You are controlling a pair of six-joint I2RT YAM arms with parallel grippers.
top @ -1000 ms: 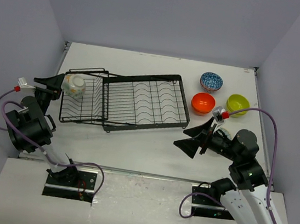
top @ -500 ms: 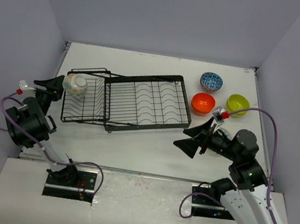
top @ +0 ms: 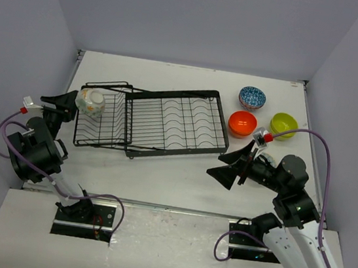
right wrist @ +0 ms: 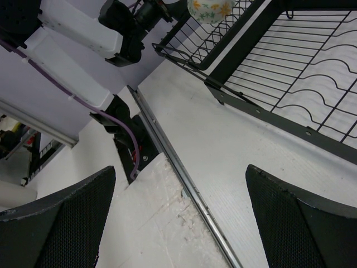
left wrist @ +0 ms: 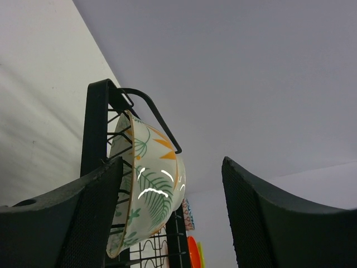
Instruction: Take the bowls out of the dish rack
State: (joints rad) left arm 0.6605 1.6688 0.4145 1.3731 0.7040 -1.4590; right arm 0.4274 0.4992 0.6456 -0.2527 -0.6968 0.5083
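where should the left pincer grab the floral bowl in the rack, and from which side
Grip the floral bowl across its thin wall at the upper rim, coming from the left end of the dish rack. It lies upside down, tilted, in the end basket, so the rim is exposed, and the open left pincer faces it from there.

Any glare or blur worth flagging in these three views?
Top view: even light, sharp. Left wrist view: white glare streaks on the leaf-patterned bowl; claw fingers dark and featureless. Right wrist view: rack crisp, no glare.
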